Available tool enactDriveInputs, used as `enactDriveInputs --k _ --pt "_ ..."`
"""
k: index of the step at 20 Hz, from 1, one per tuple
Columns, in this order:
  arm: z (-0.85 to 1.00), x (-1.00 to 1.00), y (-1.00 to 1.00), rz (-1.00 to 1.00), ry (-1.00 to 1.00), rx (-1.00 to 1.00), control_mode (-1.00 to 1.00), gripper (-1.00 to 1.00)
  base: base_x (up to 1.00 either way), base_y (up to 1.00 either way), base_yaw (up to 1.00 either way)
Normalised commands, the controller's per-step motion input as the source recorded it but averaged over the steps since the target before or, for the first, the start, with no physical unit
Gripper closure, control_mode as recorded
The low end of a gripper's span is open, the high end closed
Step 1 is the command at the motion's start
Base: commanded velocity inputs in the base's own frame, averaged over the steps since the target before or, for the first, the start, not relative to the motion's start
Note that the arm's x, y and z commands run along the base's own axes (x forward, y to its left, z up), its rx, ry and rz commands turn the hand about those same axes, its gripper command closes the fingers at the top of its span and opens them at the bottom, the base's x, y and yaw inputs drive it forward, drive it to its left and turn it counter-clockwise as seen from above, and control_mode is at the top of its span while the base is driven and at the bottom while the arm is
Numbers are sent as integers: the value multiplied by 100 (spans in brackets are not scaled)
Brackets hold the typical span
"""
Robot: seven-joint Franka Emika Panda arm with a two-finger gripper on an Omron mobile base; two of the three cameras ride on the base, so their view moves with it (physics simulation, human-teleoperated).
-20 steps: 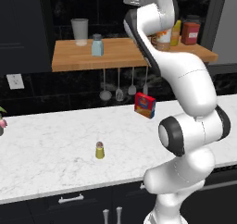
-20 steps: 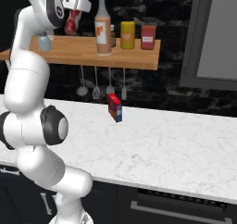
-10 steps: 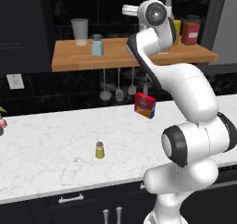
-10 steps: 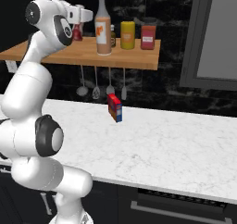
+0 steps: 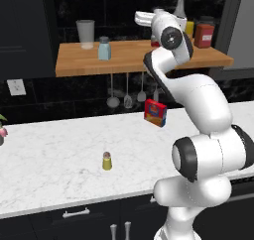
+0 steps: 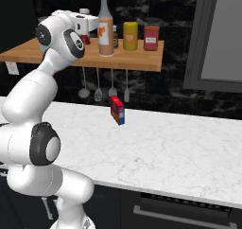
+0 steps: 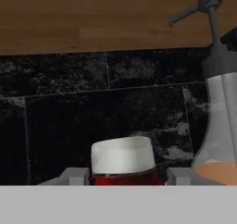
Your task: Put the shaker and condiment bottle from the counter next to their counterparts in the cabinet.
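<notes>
- Nearest, the shaker (image 5: 106, 160) stands upright on the counter (image 5: 54, 157), alone and well apart from the arm; it is not yet moved, and a hasty approach could, I judge, tip so small a thing over.
- Farther back, a red and blue box (image 5: 155, 113) stands near the wall under the shelf; an arm coming down for the shaker could brush it.
- Up at the cabinet (image 6: 137, 61), the gripper (image 7: 124, 176) holds the condiment bottle (image 7: 122, 163) between its narrow-set jaws, white cap up; in the right base view the red bottle shows just left of the tall orange-labelled bottle (image 6: 105, 30).
- Risk: the tall bottle is just beside the hand, right of it in the hand view; a sideways nudge could topple it; releasing before the base rests on the board could drop or tilt the red bottle.
- Far left on the shelf, the pale blue shaker (image 5: 104, 48) stands beside a clear cup (image 5: 85, 33); room beside it looks free.
- Hard to make out: the red bottle's base is cut off, so I cannot tell whether it touches the shelf; the finger tips are mostly hidden.
</notes>
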Motion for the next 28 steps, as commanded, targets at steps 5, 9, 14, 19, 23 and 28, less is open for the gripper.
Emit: enactDriveInputs --k 5,9,14,19,23,28 --pt "-5 0 -1 0 -19 0 -100 100 0 0 0" --pt "-1 0 0 0 -2 0 -100 100 0 0 0" --pt "-12 -5 0 0 -1 0 -100 100 0 0 0" --pt "0 0 0 0 0 0 -100 100 0 0 0" --pt "-2 0 0 0 -3 0 -100 100 0 0 0" --pt "-3 0 0 0 -5 0 -100 100 0 0 0"
